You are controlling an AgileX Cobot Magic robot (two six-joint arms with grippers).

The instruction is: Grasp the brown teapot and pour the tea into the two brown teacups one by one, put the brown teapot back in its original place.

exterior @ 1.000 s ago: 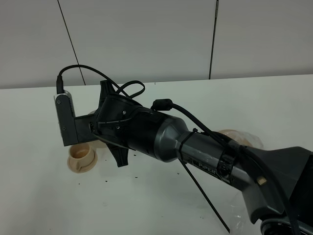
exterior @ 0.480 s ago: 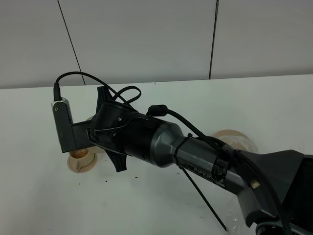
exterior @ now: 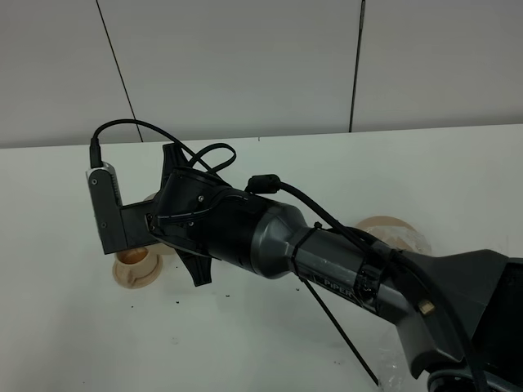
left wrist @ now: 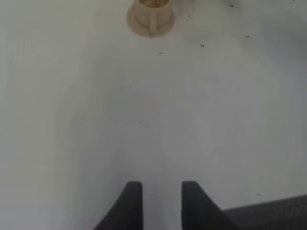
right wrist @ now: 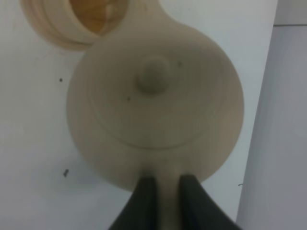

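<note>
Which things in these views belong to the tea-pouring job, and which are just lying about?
Part of the job:
- brown teapot, clamped at its handle by the right gripper
- teacup by its spout, amber liquid inside
- cup on saucer in the left wrist view, possibly the same one
- round plate

Just lying about:
- dark specks on the table
- left gripper, open and empty

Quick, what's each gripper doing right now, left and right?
Left gripper: open, holding nothing.
Right gripper: shut on the brown teapot.

Only legible text: "PIPER" in white letters on right arm (exterior: 327,260) forearm.
</note>
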